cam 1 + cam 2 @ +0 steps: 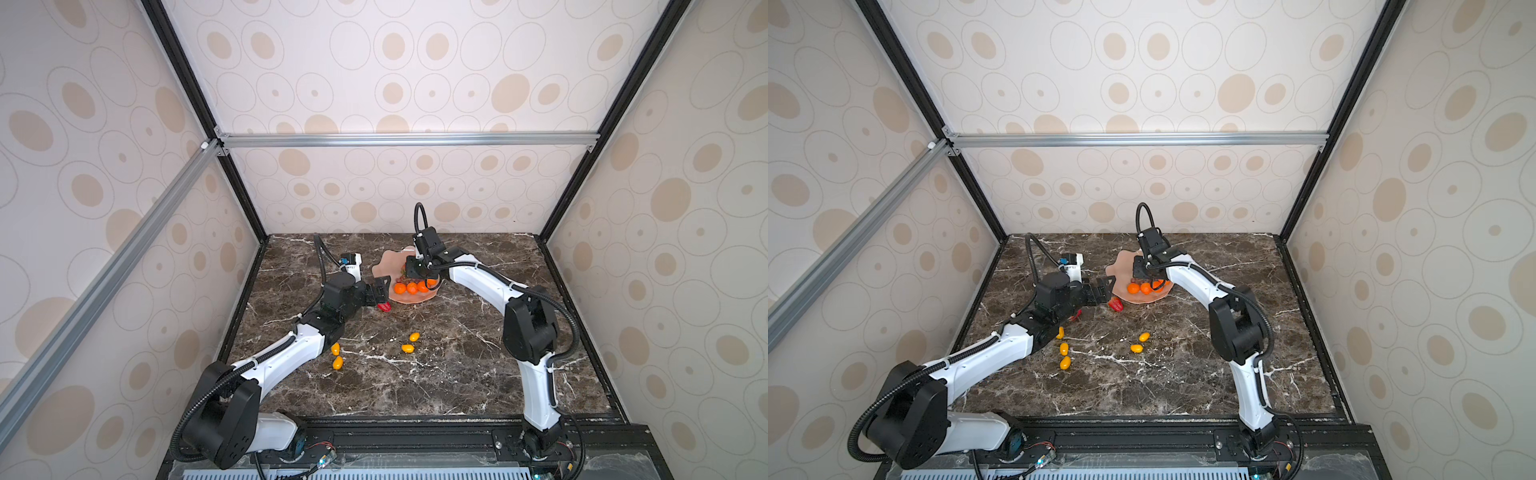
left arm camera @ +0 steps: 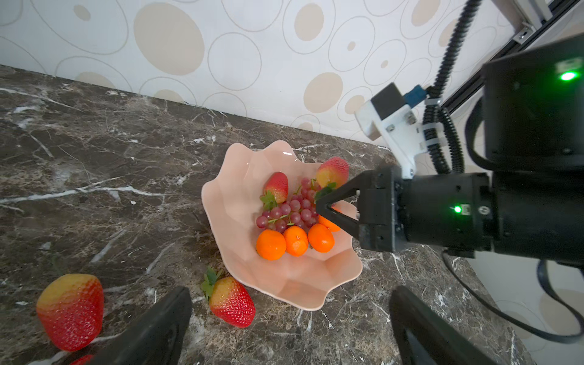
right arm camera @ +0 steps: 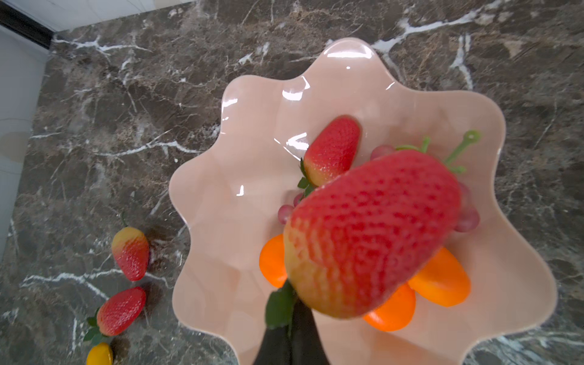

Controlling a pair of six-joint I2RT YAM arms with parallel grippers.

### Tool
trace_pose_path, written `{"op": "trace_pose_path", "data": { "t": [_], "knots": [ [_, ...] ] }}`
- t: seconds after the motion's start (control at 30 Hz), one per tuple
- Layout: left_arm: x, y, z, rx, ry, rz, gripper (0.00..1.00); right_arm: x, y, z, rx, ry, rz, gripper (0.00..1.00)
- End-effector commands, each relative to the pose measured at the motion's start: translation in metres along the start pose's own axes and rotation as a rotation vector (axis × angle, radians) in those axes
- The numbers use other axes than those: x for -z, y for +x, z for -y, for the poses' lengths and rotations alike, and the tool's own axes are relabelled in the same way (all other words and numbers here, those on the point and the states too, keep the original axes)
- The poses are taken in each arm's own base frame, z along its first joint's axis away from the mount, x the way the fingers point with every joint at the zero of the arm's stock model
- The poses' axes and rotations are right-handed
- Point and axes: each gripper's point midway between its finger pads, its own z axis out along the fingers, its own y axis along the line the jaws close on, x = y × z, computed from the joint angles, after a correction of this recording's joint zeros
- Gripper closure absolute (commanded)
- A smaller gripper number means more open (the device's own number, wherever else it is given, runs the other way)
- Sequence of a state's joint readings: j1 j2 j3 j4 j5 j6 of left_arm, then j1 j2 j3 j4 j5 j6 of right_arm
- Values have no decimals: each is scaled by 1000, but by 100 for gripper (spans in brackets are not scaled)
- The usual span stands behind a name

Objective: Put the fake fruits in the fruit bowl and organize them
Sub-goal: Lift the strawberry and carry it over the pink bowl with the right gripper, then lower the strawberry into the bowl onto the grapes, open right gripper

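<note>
~Half done: fruit bowl (image 1: 384,261), mid-frame in both top views, holds tangerines (image 2: 295,240), grape bunch (image 2: 290,211), one strawberry (image 2: 277,186). Right hand (image 2: 318,206) pinches second strawberry (image 3: 373,234) by its cap over the bowl. Left hand (image 1: 379,292) wide open, empty. Left on table (image 1: 457,374): loose strawberries (image 2: 232,301), five oval fruits (image 1: 1136,348)

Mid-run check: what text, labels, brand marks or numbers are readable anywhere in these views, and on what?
None can be read.
Dark print on the left arm's white camera mount: too blurred.
Small round mark beside the green light on the right arm's black wrist housing: too small.
Pale pink scalloped fruit bowl: no marking seen.
</note>
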State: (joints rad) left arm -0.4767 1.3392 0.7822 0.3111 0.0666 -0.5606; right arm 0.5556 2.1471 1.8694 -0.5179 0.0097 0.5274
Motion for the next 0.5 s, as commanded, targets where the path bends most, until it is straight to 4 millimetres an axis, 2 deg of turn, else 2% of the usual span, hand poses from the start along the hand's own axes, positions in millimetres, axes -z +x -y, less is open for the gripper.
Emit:
{"op": "trace_pose_path", "data": {
  "t": [0.0, 0.2, 0.4, 0.43, 0.47],
  "knots": [
    [2, -18, 3, -7, 5, 26, 1, -12, -3, 5, -34, 66, -14, 100],
    [2, -18, -3, 10, 6, 17, 2, -39, -13, 7, -32, 112, -16, 100],
    [1, -19, -5, 19, 8, 17, 1, -59, -18, 11, -35, 148, -2, 100],
    [1, -19, -5, 20, 10, 15, 2, -56, -27, 7, -36, 145, 18, 100],
    [2, -19, -4, 20, 12, 15, 2, -58, -26, 9, -37, 156, 17, 100]
  ]
}}
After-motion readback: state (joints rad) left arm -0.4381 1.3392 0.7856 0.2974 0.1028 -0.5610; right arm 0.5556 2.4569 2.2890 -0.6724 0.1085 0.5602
